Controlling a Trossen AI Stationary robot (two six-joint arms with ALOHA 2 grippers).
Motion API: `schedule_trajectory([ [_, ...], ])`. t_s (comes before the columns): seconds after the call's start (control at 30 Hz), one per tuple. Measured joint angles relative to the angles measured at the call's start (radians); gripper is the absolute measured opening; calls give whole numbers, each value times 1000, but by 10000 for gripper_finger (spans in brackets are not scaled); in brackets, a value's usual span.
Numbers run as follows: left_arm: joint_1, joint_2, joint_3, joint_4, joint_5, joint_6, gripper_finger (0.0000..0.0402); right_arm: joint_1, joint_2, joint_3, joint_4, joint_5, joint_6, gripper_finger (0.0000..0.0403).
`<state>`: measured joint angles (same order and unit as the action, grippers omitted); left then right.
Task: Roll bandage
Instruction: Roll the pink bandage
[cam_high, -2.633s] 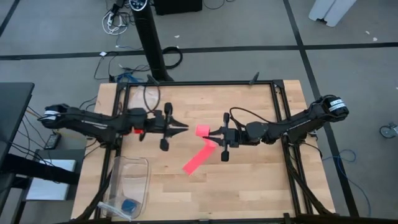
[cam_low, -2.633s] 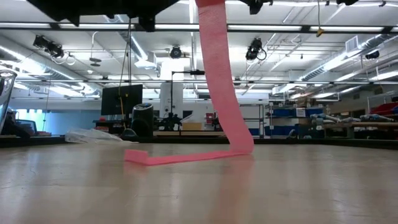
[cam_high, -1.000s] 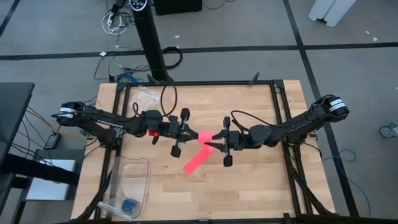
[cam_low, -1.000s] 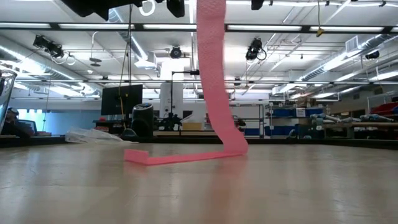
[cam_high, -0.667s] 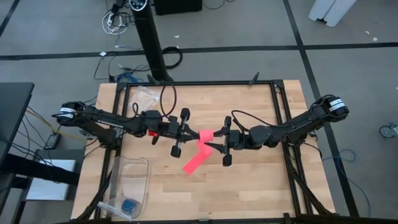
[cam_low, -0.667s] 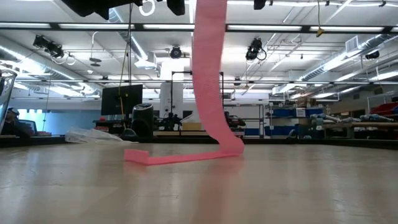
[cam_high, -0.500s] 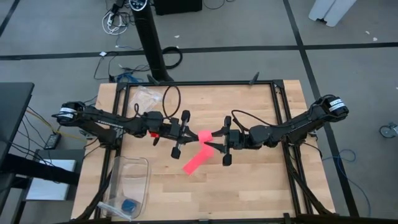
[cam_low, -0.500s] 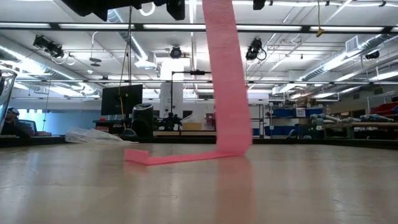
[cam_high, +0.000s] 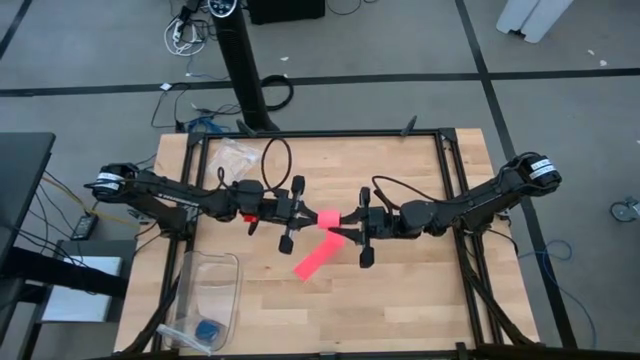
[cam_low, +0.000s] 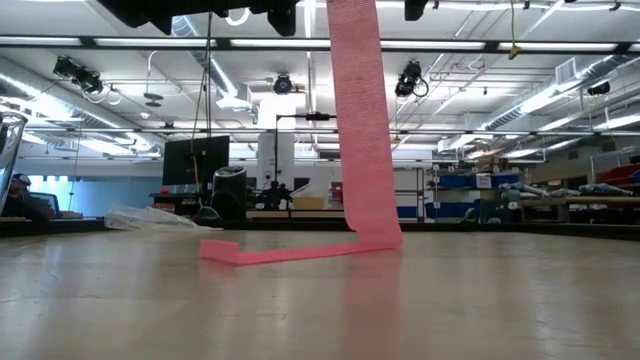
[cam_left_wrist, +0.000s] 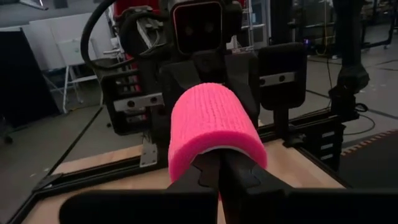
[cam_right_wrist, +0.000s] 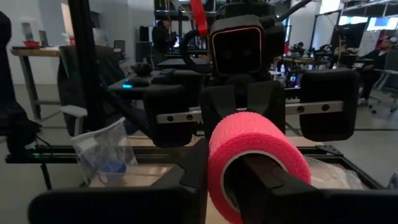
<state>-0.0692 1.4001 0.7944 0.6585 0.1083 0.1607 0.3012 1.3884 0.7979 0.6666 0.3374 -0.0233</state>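
The bandage is a bright pink strip, partly wound into a hollow roll (cam_high: 325, 217) held in the air over the table's middle. My left gripper (cam_high: 313, 216) and my right gripper (cam_high: 338, 221) meet it from opposite sides, the left shut, the right part open astride the roll's wall. The roll also shows in the left wrist view (cam_left_wrist: 214, 124) and the right wrist view (cam_right_wrist: 258, 152). The loose strip (cam_low: 360, 130) hangs down from the roll. Its tail (cam_low: 290, 252) lies flat on the table, as the high view also shows (cam_high: 311, 260). My left gripper comes level from the table's left, its fingers (cam_left_wrist: 208, 177) close together at the roll's open end, under its rim (cam_left_wrist: 217, 144). The fingers hide the place of contact. The roll is clear of the table. My right gripper comes level from the table's right. One finger (cam_right_wrist: 264, 180) is inside the roll's hollow and the other (cam_right_wrist: 193, 171) is outside against its wall (cam_right_wrist: 217, 165). The roll lies level and the strip hangs slack below it.
A clear plastic bin (cam_high: 210, 290) with a small blue object (cam_high: 208, 330) stands at the near left. A clear plastic bag (cam_high: 235, 153) lies at the far left. A black frame (cam_high: 330, 134) rims the wooden table.
My right gripper has stayed at the roll; my left gripper has come to it and closed. The hanging strip has swayed sideways and turned more broadside in the low view, and its bend on the table has shifted a little. The tail's free end has stayed where it was.
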Motion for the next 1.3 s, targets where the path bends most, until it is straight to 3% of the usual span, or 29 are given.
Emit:
schedule_trajectory([
  [0.27, 0, 40, -2, 115, 55, 12, 4, 6, -3, 0, 5, -4, 24, 65],
  [0.7, 20, 44, 0, 218, 85, -20, 1, 60, -1, 1, 98, 110, -46, 111],
  [0.87, 19, 44, 0, 230, 92, -21, 1, 78, -1, 1, 93, 187, -54, 111],
  [1.3, 19, 44, 0, 248, 108, -21, 0, 118, -1, 1, 100, 205, -92, 113],
])
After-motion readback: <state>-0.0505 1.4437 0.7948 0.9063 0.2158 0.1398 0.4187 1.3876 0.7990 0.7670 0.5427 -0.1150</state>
